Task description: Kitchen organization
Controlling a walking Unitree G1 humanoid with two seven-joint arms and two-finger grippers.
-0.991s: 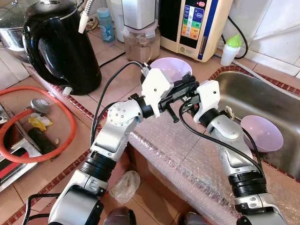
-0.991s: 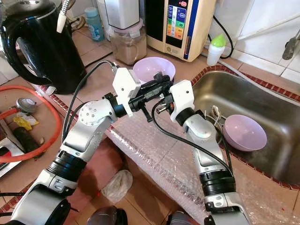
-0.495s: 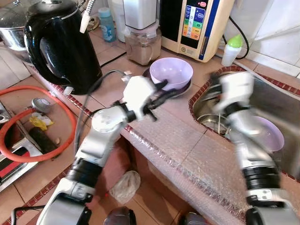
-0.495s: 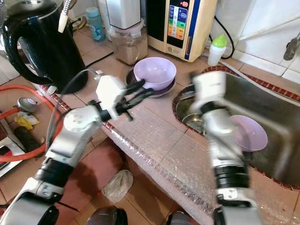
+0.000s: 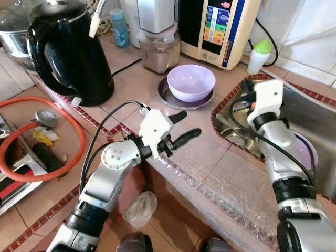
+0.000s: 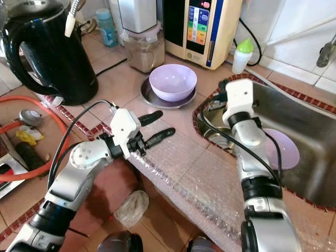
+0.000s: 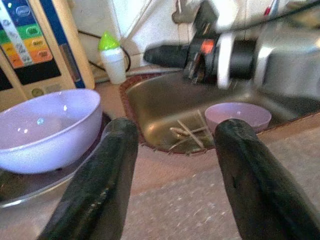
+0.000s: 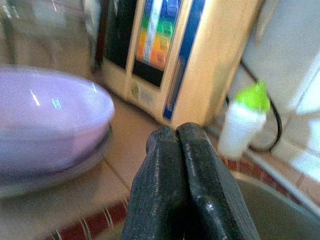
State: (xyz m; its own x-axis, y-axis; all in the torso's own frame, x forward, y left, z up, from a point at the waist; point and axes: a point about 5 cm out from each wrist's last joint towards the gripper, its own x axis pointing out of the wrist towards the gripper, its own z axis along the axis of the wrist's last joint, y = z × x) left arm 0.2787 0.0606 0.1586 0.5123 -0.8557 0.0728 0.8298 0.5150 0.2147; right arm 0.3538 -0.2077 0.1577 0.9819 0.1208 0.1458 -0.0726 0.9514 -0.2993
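A lilac bowl [image 5: 191, 82] sits on a round metal plate [image 5: 167, 97] on the tiled counter. A second lilac bowl [image 5: 308, 152] lies in the steel sink [image 5: 315, 107], partly hidden behind my right arm. My left gripper [image 5: 192, 122] hangs open and empty over the counter's front edge, short of the plated bowl; in the left wrist view that bowl is left of its fingers [image 7: 105, 180] and the sink bowl is behind the right fingertip. My right gripper [image 6: 214, 103] is over the sink's left rim, pointing toward the counter, with its fingers [image 8: 175, 165] pressed shut on nothing.
A black kettle [image 5: 68, 50], a blender jar [image 5: 156, 50], a water purifier [image 5: 218, 29] and a green-capped bottle [image 5: 260, 55] line the back. Bubble wrap [image 5: 210, 173] covers the counter front. An orange hose [image 5: 79, 139] loops at lower left.
The two grippers, close together by the plated bowl a second ago, have parted: the left arm pulled back toward the counter edge, the right arm swung over the sink rim.
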